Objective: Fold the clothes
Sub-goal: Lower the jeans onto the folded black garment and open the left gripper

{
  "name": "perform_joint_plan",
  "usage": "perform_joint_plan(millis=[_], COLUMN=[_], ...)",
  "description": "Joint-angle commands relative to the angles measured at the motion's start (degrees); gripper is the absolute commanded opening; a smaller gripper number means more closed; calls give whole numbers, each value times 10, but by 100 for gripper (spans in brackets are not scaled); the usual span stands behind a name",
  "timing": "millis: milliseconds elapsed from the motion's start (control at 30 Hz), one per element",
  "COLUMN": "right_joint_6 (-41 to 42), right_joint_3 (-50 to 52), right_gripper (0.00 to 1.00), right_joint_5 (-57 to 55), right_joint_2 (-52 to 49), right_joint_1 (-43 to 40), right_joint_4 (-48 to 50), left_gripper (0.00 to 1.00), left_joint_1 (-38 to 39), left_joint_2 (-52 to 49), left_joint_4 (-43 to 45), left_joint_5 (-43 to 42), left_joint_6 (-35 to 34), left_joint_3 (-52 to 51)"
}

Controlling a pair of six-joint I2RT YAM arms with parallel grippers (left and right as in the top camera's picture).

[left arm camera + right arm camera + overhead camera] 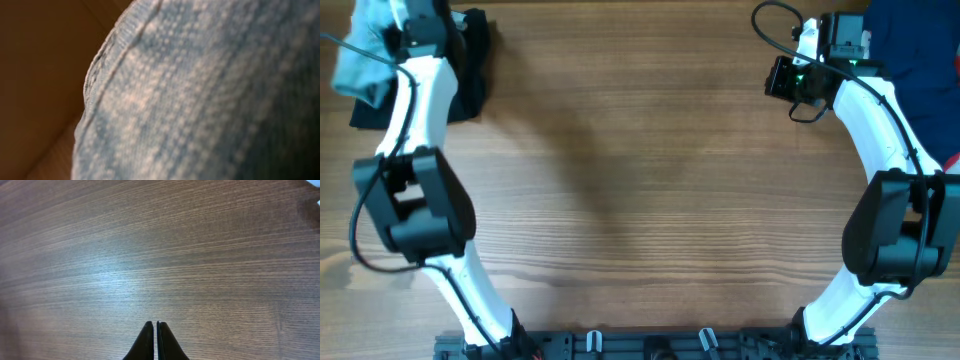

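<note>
A light blue knit garment (pixel 355 60) hangs from my left gripper at the far left corner of the table, above a black garment (pixel 470 60). My left gripper (pixel 412 28) is raised above the table, holding the knit. The left wrist view is filled by the blue knit and its hem (pixel 200 100), so the fingers are hidden. My right gripper (pixel 780 78) is at the far right, over bare wood. Its fingers (pixel 156 326) are shut with nothing between them. A dark blue garment (pixel 920 60) lies at the far right edge, beside the right arm.
The wooden table (pixel 640 180) spreads between the two arms. A small red patch (pixel 952 160) shows at the right edge. The arm bases and a mounting rail (pixel 650 345) stand along the near edge.
</note>
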State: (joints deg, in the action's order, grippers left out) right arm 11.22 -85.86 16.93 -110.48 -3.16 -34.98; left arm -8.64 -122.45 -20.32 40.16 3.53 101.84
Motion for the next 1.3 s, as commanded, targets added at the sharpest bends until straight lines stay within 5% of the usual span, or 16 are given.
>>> perform_joint_plan(millis=[0, 33, 167, 233, 467, 600, 967, 1267], right_joint_6=[-7, -7, -7, -7, -7, -6, -7, -7], right_joint_3=[-4, -4, -4, -4, -4, -4, -4, -4], right_gripper=[4, 4, 5, 5, 5, 5, 5, 6], right_joint_5=[11, 11, 11, 11, 11, 12, 11, 11], right_joint_2=[1, 1, 1, 1, 1, 1, 1, 1], right_joint_1=[2, 2, 2, 2, 2, 2, 2, 2], right_joint_4=[-2, -2, 6, 8, 8, 8, 6, 2], left_gripper=[9, 12, 60, 73, 83, 100, 100, 100], left_joint_1=[-2, -2, 0, 2, 22, 43, 58, -33], left_joint_2=[-47, -59, -89, -94, -68, -16, 130, 76], left_joint_4=[-47, -71, -162, -181, -191, -175, -126, 15], left_joint_5=[-39, -72, -257, -320, -352, -335, -270, -294], left_joint_6=[-38, -45, -45, -45, -16, 31, 64, 72], left_joint_3=[10, 10, 10, 10, 10, 10, 10, 10])
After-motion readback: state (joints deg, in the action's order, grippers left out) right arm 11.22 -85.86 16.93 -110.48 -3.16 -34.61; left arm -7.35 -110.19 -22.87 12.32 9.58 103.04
